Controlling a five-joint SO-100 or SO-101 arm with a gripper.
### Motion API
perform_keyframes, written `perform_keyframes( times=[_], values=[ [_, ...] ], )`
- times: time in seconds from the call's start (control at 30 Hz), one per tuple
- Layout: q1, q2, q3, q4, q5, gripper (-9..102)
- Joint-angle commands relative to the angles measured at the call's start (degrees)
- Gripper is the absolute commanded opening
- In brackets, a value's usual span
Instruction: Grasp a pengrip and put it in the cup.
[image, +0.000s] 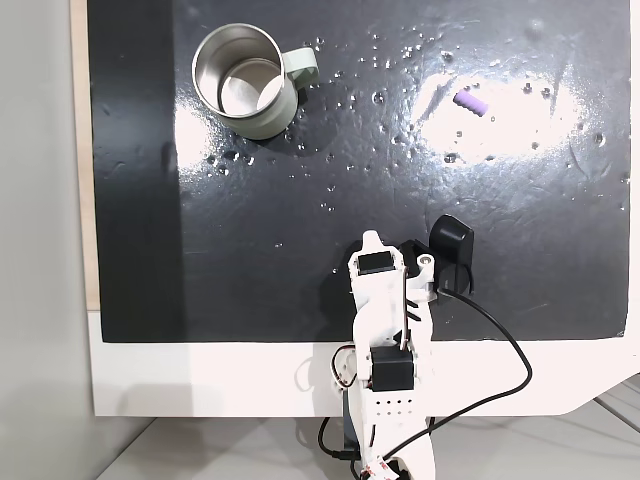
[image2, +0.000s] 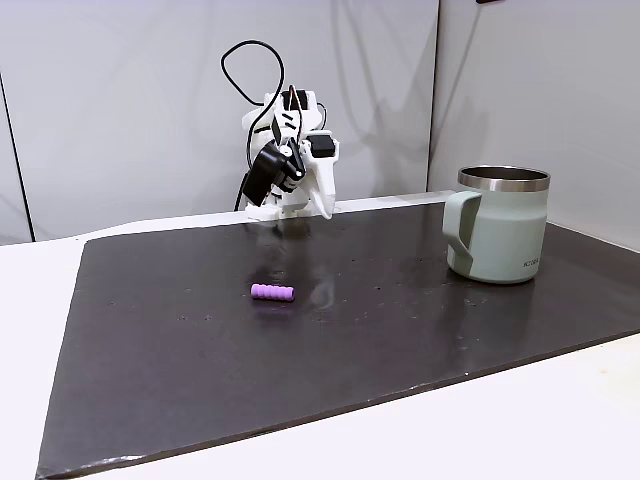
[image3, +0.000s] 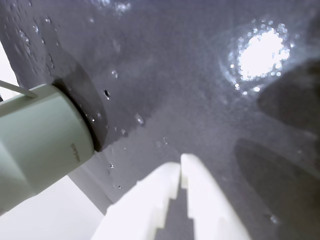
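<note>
Nothing done yet: my white two-finger gripper (image3: 181, 167) is pinched together on nothing, the tiny lilac ribbed pengrip (image: 470, 102) lies on the black mat, well apart from the grey-green steel-lined cup (image: 245, 81)

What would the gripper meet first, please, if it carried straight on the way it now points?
Probably only the bare dark mat: in the wrist view the shut gripper aims at open surface, the cup off to the left. Depth is unclear.

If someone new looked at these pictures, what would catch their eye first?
Probably the pale green steel-lined mug, standing upright at the black mat's upper left in the overhead fixed view. Next, the tiny lilac pengrip lying alone at the upper right, far from the mug. The white gripper sits shut near the arm's base.
</note>
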Motion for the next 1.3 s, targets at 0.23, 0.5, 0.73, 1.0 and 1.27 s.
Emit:
perform_keyframes(
  times=[0.23, 0.5, 0.73, 1.0, 1.27],
  values=[
    [-2.0, 0.6, -0.3, -1.8, -2.2, 0],
    [0.0, 0.6, -0.7, -7.8, -6.0, 0],
    [0.3, -10.0, -5.2, -20.4, -7.6, 0],
    [4.7, -47.4, -28.2, -27.7, -3.0, 0],
    [10.8, -75.0, -52.3, -20.6, 1.8, 0]
  ],
)
